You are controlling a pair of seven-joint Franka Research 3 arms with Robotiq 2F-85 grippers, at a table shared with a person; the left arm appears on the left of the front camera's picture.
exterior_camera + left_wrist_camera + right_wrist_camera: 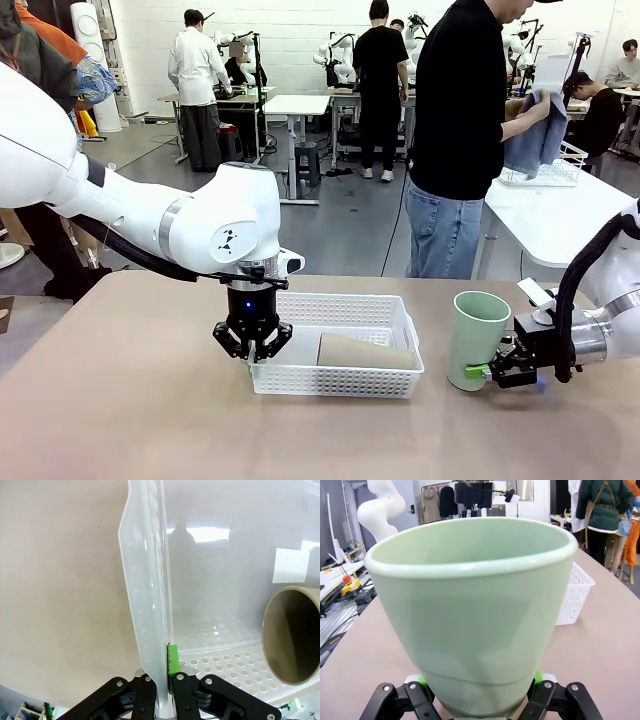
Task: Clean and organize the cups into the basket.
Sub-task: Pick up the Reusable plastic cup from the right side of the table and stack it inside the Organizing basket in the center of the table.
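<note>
The white lattice basket [340, 380] sits mid-table. My left gripper [252, 352] points straight down and is shut on its left wall; in the left wrist view the gripper [167, 672] pinches that wall [147, 605] between the green pads. A tan cup [365, 352] lies on its side inside the basket, its mouth [295, 635] facing the wrist camera. To the right of the basket a pale mint green cup [478, 335] stands upright. My right gripper [480, 372] reaches in low from the right. Its pads press both sides of the cup's base [475, 620].
At the far side a person stands holding a blue-grey cloth [540, 130] in both hands. A white wire rack [555, 175] rests on the neighbouring white table. Bare tabletop lies in front of the basket [575, 595] and to its left.
</note>
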